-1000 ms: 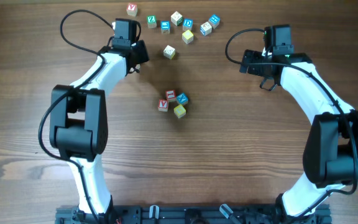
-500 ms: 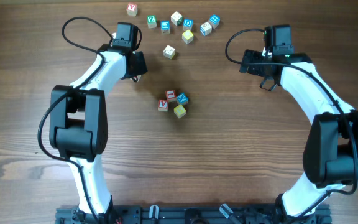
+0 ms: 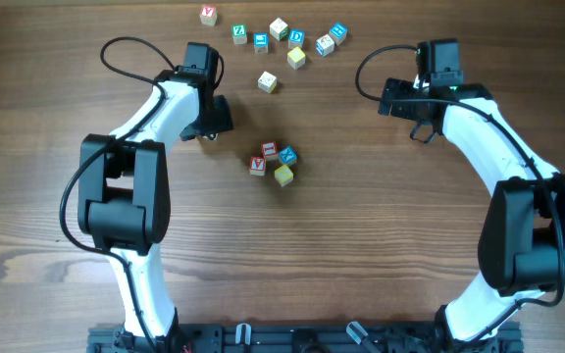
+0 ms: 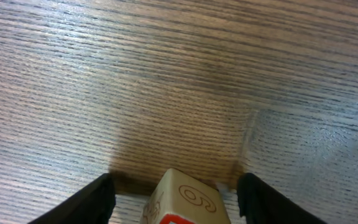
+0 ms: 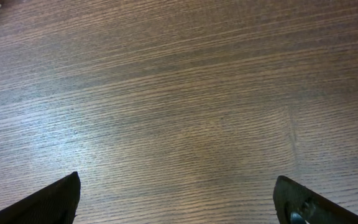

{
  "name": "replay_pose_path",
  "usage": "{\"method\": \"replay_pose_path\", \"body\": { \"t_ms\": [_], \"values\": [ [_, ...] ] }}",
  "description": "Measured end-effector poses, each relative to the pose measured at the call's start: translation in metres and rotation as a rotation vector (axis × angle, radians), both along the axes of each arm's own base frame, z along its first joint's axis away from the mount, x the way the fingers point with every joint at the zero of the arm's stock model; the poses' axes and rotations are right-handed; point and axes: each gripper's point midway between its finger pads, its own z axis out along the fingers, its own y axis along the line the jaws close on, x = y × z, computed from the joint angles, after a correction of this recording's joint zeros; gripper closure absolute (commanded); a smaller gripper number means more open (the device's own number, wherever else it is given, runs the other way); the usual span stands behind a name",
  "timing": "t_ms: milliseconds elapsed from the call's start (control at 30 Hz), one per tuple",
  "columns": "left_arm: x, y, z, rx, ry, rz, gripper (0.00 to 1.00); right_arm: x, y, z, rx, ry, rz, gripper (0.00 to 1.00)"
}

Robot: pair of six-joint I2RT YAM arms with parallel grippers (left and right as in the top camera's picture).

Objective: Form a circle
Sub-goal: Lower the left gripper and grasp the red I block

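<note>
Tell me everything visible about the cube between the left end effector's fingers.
The cube is small, pale wood by its look, with rounded edges. A side face bears an outlined 6 or 9; a red patch shows on the top face, cut by the frame. It appears to rest on the wooden table, slightly askew, between the dark fingers of the left end effector, with a gap either side, so neither touches it.

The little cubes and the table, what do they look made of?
Cubes: probably wood, pale matt faces with coloured printed letters. Table: wood or wood-look laminate; brown streaky grain, a soft sheen under the light.
</note>
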Motion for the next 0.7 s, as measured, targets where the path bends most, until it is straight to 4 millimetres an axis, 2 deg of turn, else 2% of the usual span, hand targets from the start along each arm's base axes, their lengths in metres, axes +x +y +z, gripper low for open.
{"method": "replay_pose_path", "body": {
  "t_ms": [67, 233, 333, 400, 533, 700],
  "values": [
    [-0.001, 0.0, 0.0, -0.002, 0.002, 0.01, 0.55, 0.0, 0.0, 0.0, 0.0, 0.0, 0.0, 0.0],
    [-0.005, -0.006, -0.001, -0.041, 0.022, 0.006, 0.55, 0.0, 0.0, 0.0, 0.0, 0.0, 0.0, 0.0],
    [-0.01, -0.011, -0.001, -0.082, 0.048, 0.0, 0.53, 0.0, 0.0, 0.0, 0.0, 0.0, 0.0, 0.0],
    [-0.015, -0.014, 0.0, -0.098, 0.07, -0.002, 0.46, 0.0, 0.0, 0.0, 0.0, 0.0, 0.0, 0.0],
    [-0.017, -0.017, 0.0, -0.114, 0.077, -0.001, 0.57, 0.0, 0.0, 0.0, 0.0, 0.0, 0.0, 0.0],
    [-0.016, -0.012, 0.0, -0.089, 0.074, 0.002, 0.59, 0.0, 0.0, 0.0, 0.0, 0.0, 0.0, 0.0]
  ]
}}
